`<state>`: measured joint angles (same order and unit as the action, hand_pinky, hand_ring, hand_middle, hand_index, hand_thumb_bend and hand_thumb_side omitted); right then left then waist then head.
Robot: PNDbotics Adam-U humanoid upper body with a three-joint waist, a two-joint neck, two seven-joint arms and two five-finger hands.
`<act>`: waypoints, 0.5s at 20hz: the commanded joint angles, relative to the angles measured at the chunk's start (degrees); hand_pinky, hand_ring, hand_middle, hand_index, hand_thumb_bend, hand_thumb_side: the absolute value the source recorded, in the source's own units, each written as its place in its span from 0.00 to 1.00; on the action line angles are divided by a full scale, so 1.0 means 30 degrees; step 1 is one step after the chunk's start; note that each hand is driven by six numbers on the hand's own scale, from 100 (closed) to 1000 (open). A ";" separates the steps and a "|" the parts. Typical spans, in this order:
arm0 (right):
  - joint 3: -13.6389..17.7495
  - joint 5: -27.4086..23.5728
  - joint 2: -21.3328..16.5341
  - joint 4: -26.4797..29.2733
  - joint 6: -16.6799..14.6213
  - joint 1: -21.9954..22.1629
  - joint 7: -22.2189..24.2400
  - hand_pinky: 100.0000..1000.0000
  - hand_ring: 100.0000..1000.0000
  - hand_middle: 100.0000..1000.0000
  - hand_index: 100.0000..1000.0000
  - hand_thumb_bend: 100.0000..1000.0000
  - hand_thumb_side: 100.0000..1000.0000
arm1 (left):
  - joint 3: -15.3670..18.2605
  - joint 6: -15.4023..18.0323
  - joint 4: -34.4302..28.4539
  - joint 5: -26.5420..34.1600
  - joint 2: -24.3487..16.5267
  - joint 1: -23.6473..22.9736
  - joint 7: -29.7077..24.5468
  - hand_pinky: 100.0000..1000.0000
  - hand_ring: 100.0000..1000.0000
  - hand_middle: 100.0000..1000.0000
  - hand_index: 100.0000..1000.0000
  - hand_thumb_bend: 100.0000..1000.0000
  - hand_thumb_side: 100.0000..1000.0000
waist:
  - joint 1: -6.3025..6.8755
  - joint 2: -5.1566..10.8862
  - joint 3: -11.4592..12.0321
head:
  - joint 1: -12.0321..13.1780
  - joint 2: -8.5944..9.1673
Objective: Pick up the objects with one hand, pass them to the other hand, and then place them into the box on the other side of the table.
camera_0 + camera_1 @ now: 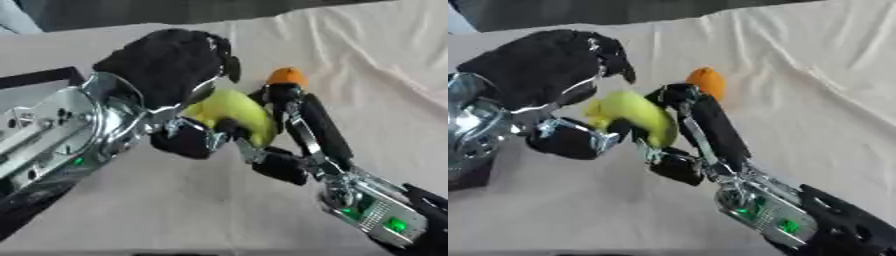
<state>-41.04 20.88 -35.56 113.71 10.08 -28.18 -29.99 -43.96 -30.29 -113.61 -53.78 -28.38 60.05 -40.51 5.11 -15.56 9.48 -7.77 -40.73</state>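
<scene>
We are looking down at a handover in mid-air: a yellow fruit (636, 117) is held by one of two hands above the cloth-covered tabletop (175, 210).

The risk, as we judge it, lies in the exchange itself. If one side lets go before the other has properly closed, the yellow fruit could slip out and drop onto the tabletop — and, being rounded, it might roll away from there. The two hands also sit very close, so their fingers could collide or pinch one another.

The left robot hand (171, 65) comes in from the left of the yellow fruit, its black fingers curled over the top and its thumb tucked beneath. The right robot hand (697, 125) reaches up from the lower right, fingers bent around the fruit's right side. Only the right hand appears to be grasping it; the left is still open.

Just beyond the yellow fruit, an orange object (708, 81) lies on the cloth — whether a fingertip touches it we cannot tell.
</scene>
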 commanded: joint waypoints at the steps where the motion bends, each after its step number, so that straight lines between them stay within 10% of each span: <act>1: 0.0025 0.0236 -0.0336 0.0293 -0.0177 -0.0117 0.0075 0.12 0.50 0.30 0.42 0.00 0.01 | 0.0286 -0.3993 -0.0302 0.0033 -0.0425 0.0401 -0.3818 0.84 0.85 0.73 0.76 0.18 0.29 | -0.0104 0.0404 0.0029 | -0.0063 0.0068; 10: 0.0037 0.0563 -0.0399 0.0293 -0.0451 -0.0125 -0.0034 0.13 0.50 0.30 0.42 0.00 0.00 | -0.0493 -0.3141 0.1581 0.0271 -0.0089 0.0386 -0.3818 0.86 0.88 0.77 0.81 0.33 0.41 | -0.0078 0.0418 0.0022 | -0.0005 0.0077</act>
<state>-41.22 22.14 -35.84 113.64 9.09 -27.97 -29.93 -45.55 -29.53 -109.38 -53.07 -28.29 60.10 -41.28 5.04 -15.56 9.49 -7.76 -40.71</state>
